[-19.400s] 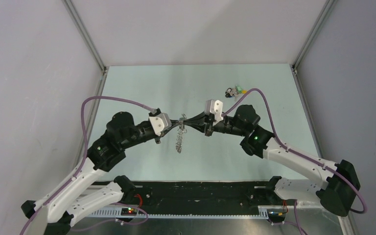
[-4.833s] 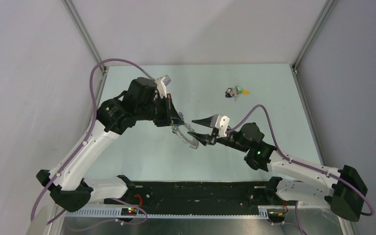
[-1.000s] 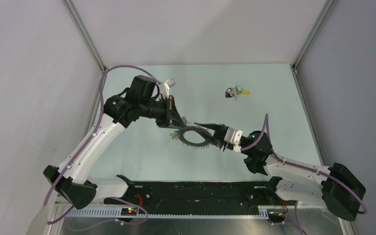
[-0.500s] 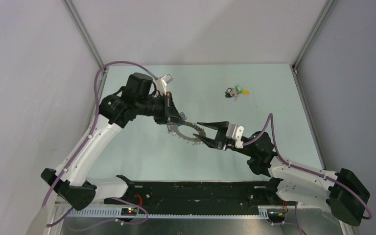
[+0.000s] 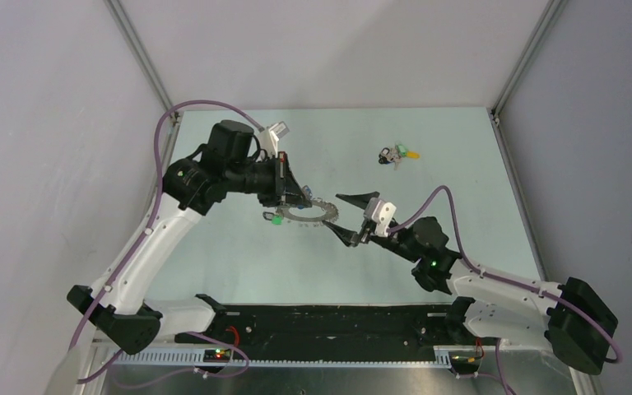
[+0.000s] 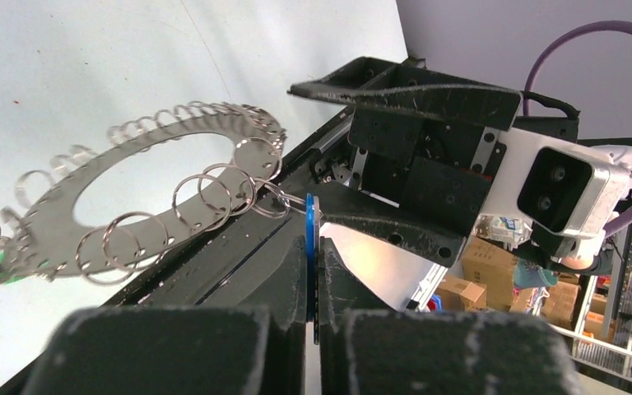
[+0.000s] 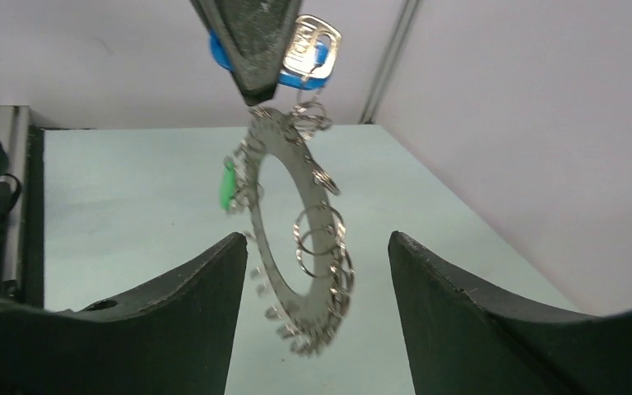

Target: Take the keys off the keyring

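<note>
The keyring (image 5: 306, 216) is a flat silver ring fringed with small split rings. It hangs above the table from a blue-headed key (image 6: 310, 216). My left gripper (image 5: 299, 199) is shut on that key's head, seen edge-on between its fingers (image 6: 354, 280). A green-headed key (image 5: 275, 219) dangles at the ring's far left. My right gripper (image 5: 341, 213) stands open just right of the ring and touches nothing. In the right wrist view the keyring (image 7: 273, 234) hangs ahead between the spread fingers (image 7: 164, 304), below the blue-headed key (image 7: 309, 45).
A small clump of loose coloured-headed keys (image 5: 397, 155) lies on the pale green table (image 5: 461, 181) at the back right. Grey walls with metal corner posts (image 5: 144, 66) close in the left, right and rear sides.
My right gripper has opened, let go of the keyring and drawn back to the right. The left gripper has shifted slightly up and right, and the ring now swings from the blue key.
</note>
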Tool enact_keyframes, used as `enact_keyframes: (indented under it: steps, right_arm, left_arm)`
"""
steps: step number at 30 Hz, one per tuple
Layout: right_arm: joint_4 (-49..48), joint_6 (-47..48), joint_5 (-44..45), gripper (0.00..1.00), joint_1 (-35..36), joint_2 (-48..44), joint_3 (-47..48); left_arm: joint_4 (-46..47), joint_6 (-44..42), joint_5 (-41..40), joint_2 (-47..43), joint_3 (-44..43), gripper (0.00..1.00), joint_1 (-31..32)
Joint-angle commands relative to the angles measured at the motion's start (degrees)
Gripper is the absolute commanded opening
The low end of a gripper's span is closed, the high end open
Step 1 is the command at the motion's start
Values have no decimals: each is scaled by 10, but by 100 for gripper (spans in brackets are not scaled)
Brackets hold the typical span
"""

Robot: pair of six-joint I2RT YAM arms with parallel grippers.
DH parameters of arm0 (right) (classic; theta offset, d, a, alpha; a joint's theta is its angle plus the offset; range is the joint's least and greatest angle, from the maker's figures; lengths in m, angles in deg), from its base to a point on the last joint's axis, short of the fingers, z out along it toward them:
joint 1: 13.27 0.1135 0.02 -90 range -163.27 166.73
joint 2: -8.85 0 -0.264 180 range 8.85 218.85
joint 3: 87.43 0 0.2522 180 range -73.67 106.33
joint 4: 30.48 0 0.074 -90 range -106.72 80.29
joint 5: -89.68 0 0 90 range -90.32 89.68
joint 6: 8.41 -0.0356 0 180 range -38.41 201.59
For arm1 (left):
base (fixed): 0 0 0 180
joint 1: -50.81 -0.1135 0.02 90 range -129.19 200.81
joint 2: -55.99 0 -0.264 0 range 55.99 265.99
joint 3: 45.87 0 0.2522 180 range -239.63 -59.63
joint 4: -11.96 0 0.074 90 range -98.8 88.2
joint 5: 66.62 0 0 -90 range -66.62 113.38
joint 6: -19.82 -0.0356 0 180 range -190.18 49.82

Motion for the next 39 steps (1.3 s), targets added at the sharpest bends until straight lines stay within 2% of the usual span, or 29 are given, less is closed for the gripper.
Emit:
enact_keyframes:
  steps: [1,7,12,22,26,39]
  right_arm:
    - [2,16,25,68,-20,-14,29]
    - [0,22,16,67,-34,-25,34]
    - [-38,13,-51,58,-32,-33,34]
    - [-69,20,-72,52,-5,10,75]
    - [-68,15,-79,43,-2,41,97]
    - [-59,8,-67,49,1,76,116]
  left_arm:
    - [20,5,23,-20,-25,0,-1]
    - [20,6,24,-18,-25,0,-1]
    - [20,11,22,-17,-24,0,-1]
    - [20,19,21,-20,-26,0,-1]
    - [21,21,22,-22,-27,0,-1]
    - [20,27,29,-25,-36,0,0]
